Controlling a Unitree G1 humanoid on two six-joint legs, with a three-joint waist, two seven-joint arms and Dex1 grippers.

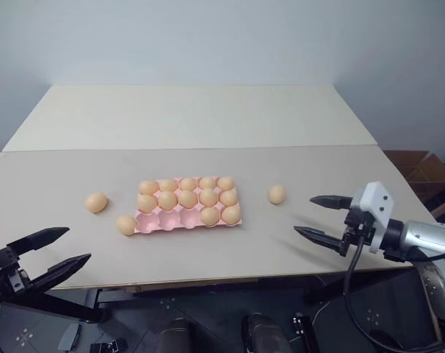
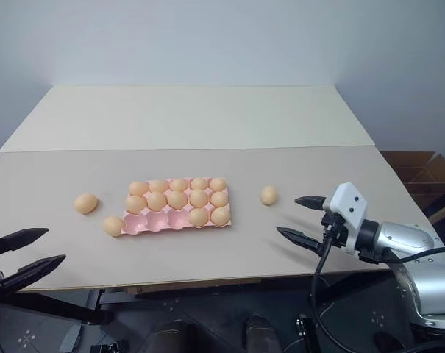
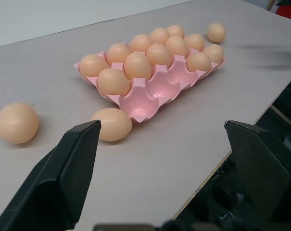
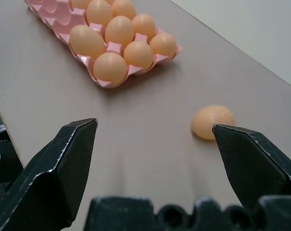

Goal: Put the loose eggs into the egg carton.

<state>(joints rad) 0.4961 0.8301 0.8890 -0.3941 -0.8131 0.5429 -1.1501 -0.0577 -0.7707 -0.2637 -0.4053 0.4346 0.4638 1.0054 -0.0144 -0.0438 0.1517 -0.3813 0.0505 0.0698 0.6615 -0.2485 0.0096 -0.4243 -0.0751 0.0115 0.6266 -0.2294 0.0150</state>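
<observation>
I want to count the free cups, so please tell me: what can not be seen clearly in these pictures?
- Egg carton: in the head views the eggs in the carton hide the cup floors behind them.
- Right wrist view: the picture's top edge cuts the carton off, so its far cups are missing.
- Right loose egg: partly hidden behind one jaw of the right gripper.

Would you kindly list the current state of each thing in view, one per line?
Egg carton: flat on the table, twelve cups filled, three near-row cups on its left empty.
Egg by the carton's near-left corner: loose on the table.
Egg further left: loose, apart from the carton.
Egg right of the carton: loose on the table.
Left gripper: open, empty.
Right gripper: open, empty.
Table: bearing the carton and eggs.
</observation>
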